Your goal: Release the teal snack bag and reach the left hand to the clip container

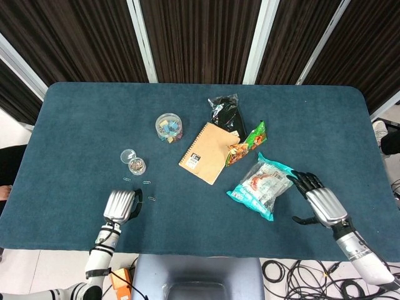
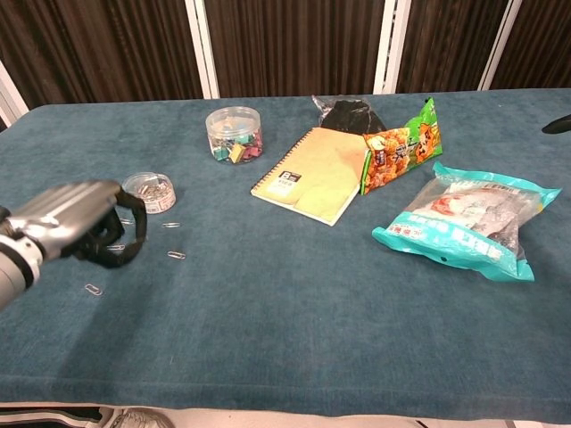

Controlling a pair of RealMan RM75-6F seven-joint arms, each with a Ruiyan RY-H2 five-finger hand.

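Note:
The teal snack bag (image 1: 259, 186) (image 2: 464, 223) lies flat on the table, right of centre. My right hand (image 1: 322, 200) is just right of it with its fingers stretched out and holding nothing; only a dark fingertip (image 2: 558, 123) of it shows in the chest view. The small round clip container (image 1: 133, 161) (image 2: 150, 192) holds metal paper clips. My left hand (image 1: 122, 204) (image 2: 76, 223) hovers just in front of it, fingers curled in with a paper clip in them.
A larger jar of coloured binder clips (image 1: 167, 126) (image 2: 234, 134) stands farther back. A tan notebook (image 1: 205, 152), an orange-green snack bag (image 1: 247, 144) and a black bag (image 1: 226, 112) lie mid-table. Loose paper clips (image 2: 176, 255) (image 2: 92, 289) are scattered near my left hand.

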